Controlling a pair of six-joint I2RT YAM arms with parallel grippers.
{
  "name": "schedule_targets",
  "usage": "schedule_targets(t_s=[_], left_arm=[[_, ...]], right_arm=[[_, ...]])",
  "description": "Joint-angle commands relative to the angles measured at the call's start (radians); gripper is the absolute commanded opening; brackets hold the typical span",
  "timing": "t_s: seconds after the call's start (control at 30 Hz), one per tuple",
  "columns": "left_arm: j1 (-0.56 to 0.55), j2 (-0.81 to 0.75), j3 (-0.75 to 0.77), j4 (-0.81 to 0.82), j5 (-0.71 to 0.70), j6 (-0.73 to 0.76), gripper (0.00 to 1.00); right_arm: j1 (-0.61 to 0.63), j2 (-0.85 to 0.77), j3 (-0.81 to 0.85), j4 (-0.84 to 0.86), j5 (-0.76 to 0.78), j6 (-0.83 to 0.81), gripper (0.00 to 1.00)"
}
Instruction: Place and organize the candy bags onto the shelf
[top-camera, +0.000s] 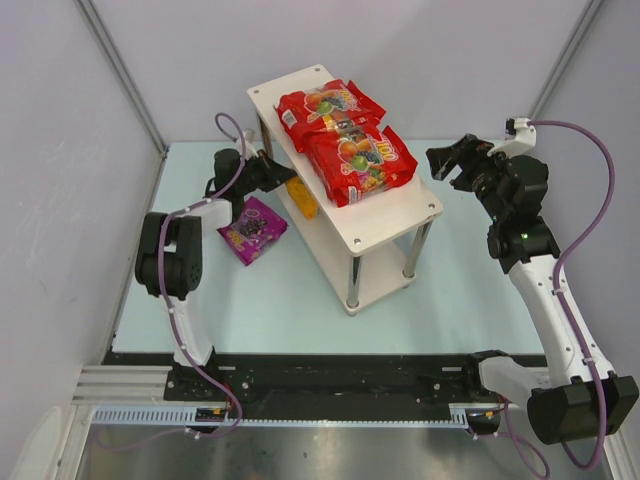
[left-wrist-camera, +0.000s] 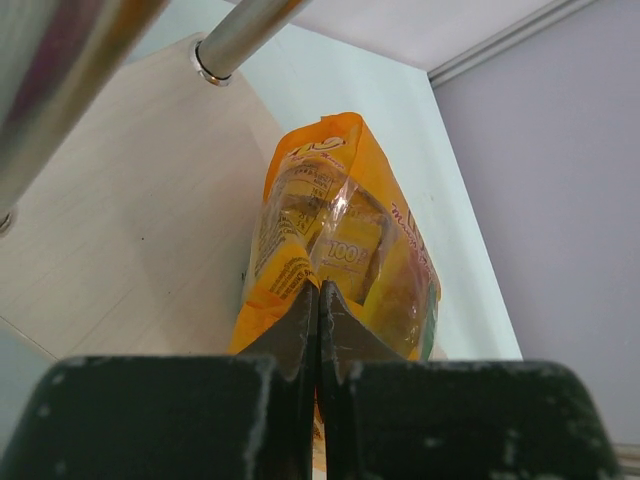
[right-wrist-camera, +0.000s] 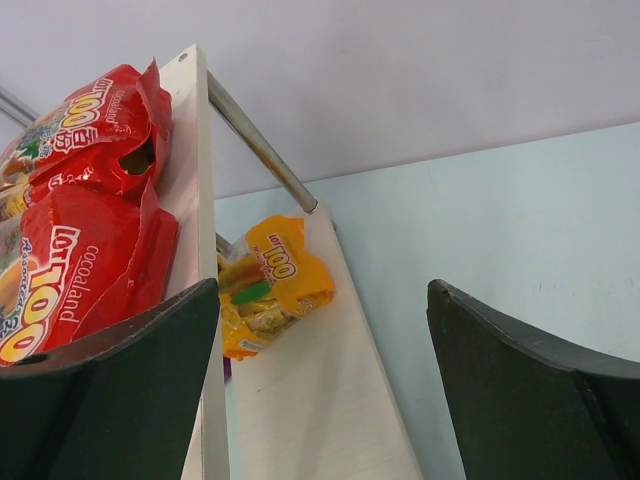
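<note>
The shelf (top-camera: 400, 215) stands mid-table. Two red candy bags (top-camera: 328, 108) (top-camera: 360, 160) lie on its top board; the right wrist view shows them too (right-wrist-camera: 90, 115) (right-wrist-camera: 75, 265). The orange-yellow bag (top-camera: 302, 197) sits at the left edge of the lower board (left-wrist-camera: 130, 220), also seen in the right wrist view (right-wrist-camera: 272, 280). My left gripper (top-camera: 283, 180) (left-wrist-camera: 319, 290) is shut on that bag's near edge (left-wrist-camera: 340, 250). The purple bag (top-camera: 253, 230) lies on the table left of the shelf. My right gripper (top-camera: 447, 160) (right-wrist-camera: 323, 288) is open and empty, right of the shelf.
A metal shelf leg (left-wrist-camera: 235, 40) crosses just above the left gripper. The lower board (right-wrist-camera: 300, 400) is bare to the right of the orange-yellow bag. Walls close in the table at the left, back and right.
</note>
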Motion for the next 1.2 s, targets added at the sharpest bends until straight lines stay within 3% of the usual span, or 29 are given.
schedule_targets(t_s=[0.0,0.3,0.73,1.17], left_arm=[[0.014,0.003,0.067,-0.034,0.072,0.075,0.0],[0.033,0.022,0.155,-0.175,0.131,0.186,0.0],[0.034,0.046,0.169,-0.207,0.148,0.212,0.0],[0.082,-0.023,0.105,-0.146,0.109,0.135,0.66]], right_arm=[[-0.002,-0.001,0.004,0.052,0.001,-0.011,0.89],[-0.006,-0.001,0.004,0.055,-0.002,-0.011,0.89],[-0.007,-0.004,0.004,0.049,-0.001,-0.012,0.89],[-0.007,-0.007,0.004,0.048,-0.004,-0.009,0.89]])
